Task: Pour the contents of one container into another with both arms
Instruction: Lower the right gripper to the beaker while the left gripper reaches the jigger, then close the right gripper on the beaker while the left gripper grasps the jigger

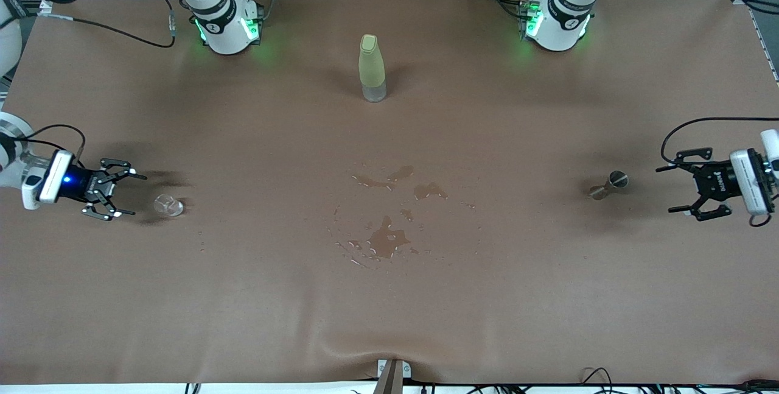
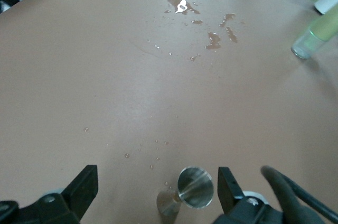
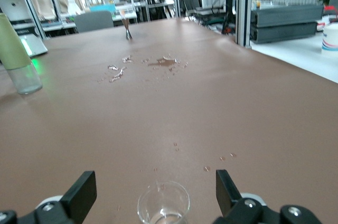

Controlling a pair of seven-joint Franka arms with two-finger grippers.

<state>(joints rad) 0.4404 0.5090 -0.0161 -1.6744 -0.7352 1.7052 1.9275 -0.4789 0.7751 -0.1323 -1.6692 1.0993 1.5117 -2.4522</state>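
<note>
With both claws spread wide and empty, right gripper (image 1: 122, 194) faces the tiny clear faceted glass cup (image 1: 168, 204), left gripper (image 1: 680, 189) the small silvery hourglass-shaped metal jigger (image 1: 609, 186); both vessels flank the spilled puddle (image 1: 387, 239), lined up for grasping.

Cut off by the wrist views' edges: glass cup (image 3: 163, 204) base, jigger (image 2: 187, 192) lower cone, bottle (image 2: 316, 34) top.

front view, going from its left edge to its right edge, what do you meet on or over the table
right gripper, open → glass cup → bottle, standing farther from the camera → water spill nearer the camera, spread under the bottle's span and past it → jigger → left gripper, open
</note>
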